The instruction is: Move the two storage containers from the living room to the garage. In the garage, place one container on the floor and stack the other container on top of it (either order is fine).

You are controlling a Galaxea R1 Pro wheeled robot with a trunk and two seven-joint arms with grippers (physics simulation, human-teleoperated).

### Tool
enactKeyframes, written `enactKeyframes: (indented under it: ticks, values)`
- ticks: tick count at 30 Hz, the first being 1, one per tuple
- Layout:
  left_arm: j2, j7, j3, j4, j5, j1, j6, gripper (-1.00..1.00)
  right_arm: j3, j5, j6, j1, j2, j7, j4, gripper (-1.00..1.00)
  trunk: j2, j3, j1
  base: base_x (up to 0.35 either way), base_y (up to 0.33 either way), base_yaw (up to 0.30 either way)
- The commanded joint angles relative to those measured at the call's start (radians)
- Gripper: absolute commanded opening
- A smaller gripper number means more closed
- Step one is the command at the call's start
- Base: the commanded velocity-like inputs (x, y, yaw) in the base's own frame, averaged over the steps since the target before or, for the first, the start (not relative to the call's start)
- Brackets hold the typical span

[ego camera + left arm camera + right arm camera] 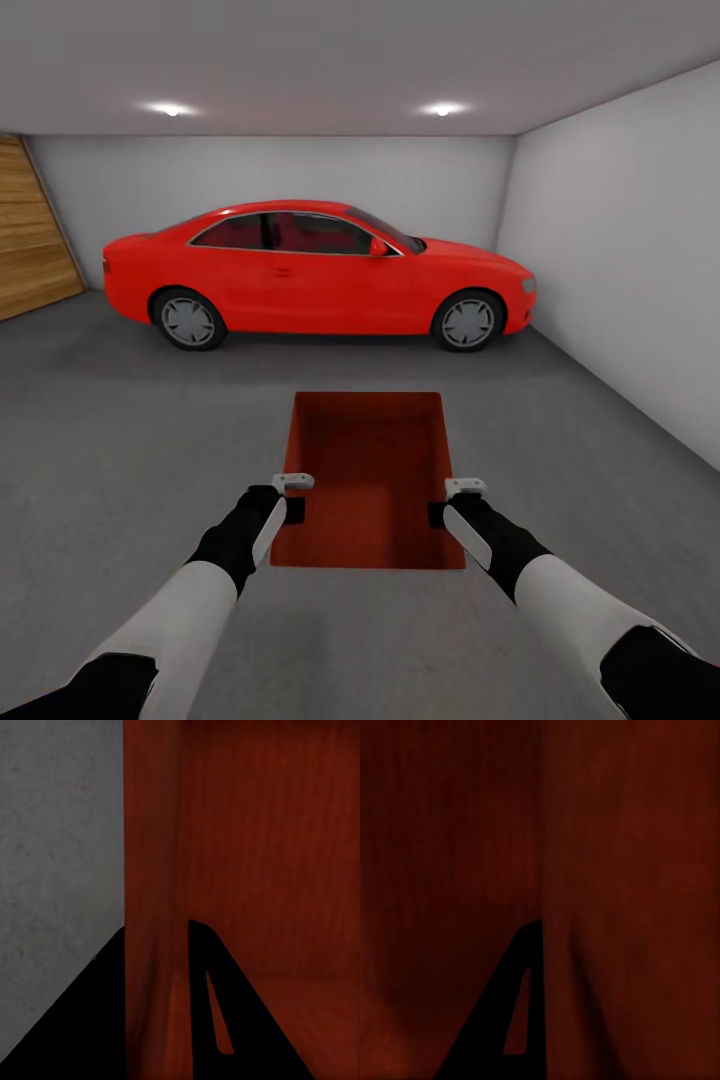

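One red-orange storage container (368, 470) lies lengthwise in front of me over the dark grey garage floor (120, 430), open side up. Whether it touches the floor I cannot tell. My left gripper (292, 510) is shut on its left wall and my right gripper (438, 513) on its right wall, both near the end closest to me. In the left wrist view the thin wall of the container (255, 855) runs between the two dark fingers (225, 1020), with floor (60, 855) beside it. The right wrist view looks at the container's inside (450, 832) past one finger (502, 1020).
A red coupe car (320, 270) is parked side-on across the back of the garage. A wood-panelled door (30, 240) is at the far left and a white wall (630, 250) runs along the right. Grey floor lies between me and the car.
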Motion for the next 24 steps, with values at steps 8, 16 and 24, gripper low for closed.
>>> enactKeyframes:
  ticks: [8,16,24]
  values:
    - [0.001,0.011,-0.001,0.0,-0.002,0.0,0.007,-1.0,-0.046,0.047,-0.023,-0.002,-0.055,-0.014,-0.002,-1.0,-0.002,-0.002,0.001,0.323,0.0,0.0]
    - [0.001,0.011,-0.001,0.0,-0.002,0.0,0.007,-1.0,-0.046,0.047,-0.023,-0.002,-0.055,-0.014,-0.002,-1.0,-0.002,-0.002,0.001,0.323,0.0,0.0]
    - [0.001,0.011,-0.001,0.0,-0.002,0.0,0.007,-1.0,-0.046,0.047,-0.023,-0.002,-0.055,-0.014,-0.002,-1.0,-0.002,-0.002,0.001,0.323,0.0,0.0]
